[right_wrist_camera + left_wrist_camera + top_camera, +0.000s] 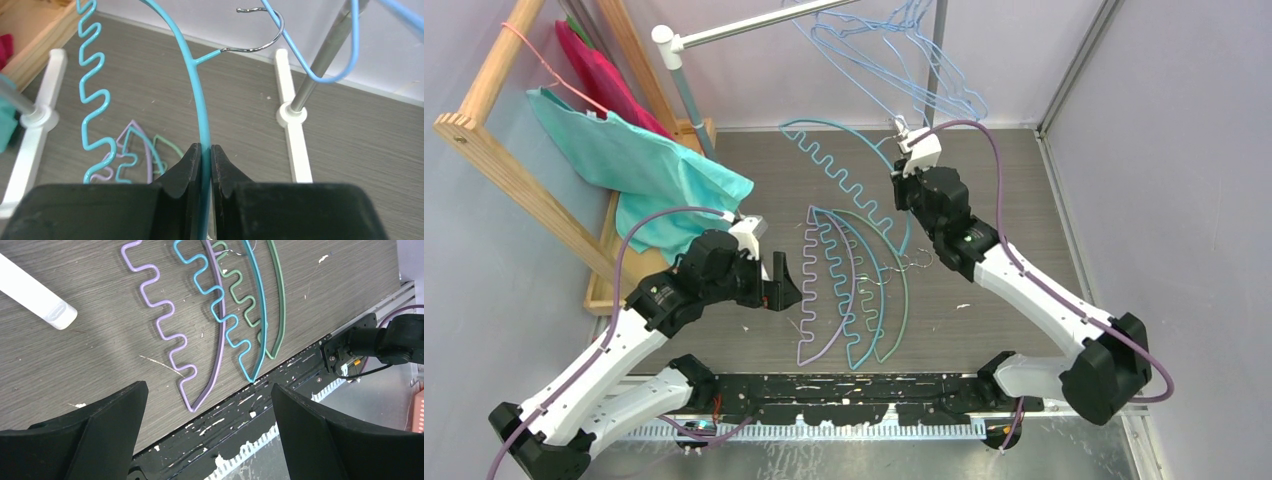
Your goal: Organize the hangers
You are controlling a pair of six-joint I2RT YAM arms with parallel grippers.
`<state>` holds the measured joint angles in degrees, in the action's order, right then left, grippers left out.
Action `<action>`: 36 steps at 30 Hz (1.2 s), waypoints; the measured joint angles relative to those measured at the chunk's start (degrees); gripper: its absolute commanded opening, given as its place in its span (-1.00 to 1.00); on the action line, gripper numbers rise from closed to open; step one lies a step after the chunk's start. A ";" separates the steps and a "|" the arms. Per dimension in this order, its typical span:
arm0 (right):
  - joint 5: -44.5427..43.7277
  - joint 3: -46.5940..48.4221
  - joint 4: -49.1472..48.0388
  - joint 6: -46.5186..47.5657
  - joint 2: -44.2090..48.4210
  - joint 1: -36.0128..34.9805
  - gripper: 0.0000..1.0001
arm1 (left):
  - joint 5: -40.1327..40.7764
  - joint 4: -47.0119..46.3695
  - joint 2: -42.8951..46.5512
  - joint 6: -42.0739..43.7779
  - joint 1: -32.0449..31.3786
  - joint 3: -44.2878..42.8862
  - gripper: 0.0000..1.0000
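Observation:
My right gripper [902, 168] is shut on the arch of a teal hanger [836, 172] with a zigzag bar and holds it up above the table. In the right wrist view the arch [196, 90] runs between my shut fingers [191, 165], with its metal hook [260, 46] just above. Several light blue hangers [904, 60] hang on the grey rail. A lavender hanger [816, 285], a teal one [866, 300] and a green one [898, 290] lie side by side on the table. My left gripper [781, 284] is open and empty just left of them; the left wrist view shows the lavender hanger [165, 325] ahead of it [210, 440].
A wooden rack [514, 170] at the left holds a teal cloth [639, 165], a red cloth [599, 70] and a pink wire hanger [549, 65]. The rail's post [320, 75] and white feet [292, 135] stand at the back. The black base strip [854, 388] runs along the near edge.

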<state>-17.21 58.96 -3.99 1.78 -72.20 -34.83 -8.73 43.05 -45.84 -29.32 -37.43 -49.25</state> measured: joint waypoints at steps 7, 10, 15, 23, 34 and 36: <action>3.15 -7.85 0.90 -2.80 7.74 -2.01 -0.98 | 0.57 -0.09 0.00 -0.24 0.00 1.42 0.96; 2.73 -9.27 1.20 -3.26 9.73 -2.25 -0.97 | 0.66 -0.31 0.15 -0.31 0.00 1.51 0.96; 2.47 -8.31 1.95 -3.52 10.43 -2.25 -0.97 | 1.70 -0.83 1.51 -0.90 0.00 2.45 0.96; -0.61 -3.63 2.91 -2.34 9.88 -2.58 -0.98 | 2.51 -0.90 1.81 -1.20 0.00 2.84 0.96; -6.25 6.86 -1.51 2.08 0.66 -2.56 -0.97 | 3.50 -0.74 3.82 -1.16 0.00 3.48 0.96; -6.78 6.93 -2.75 2.27 -0.68 -2.58 -0.97 | 3.85 -0.63 4.57 -1.16 0.00 3.91 0.96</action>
<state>-23.99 65.89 -6.74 4.05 -72.88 -37.41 -4.89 42.41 -41.28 -30.48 -37.43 -45.34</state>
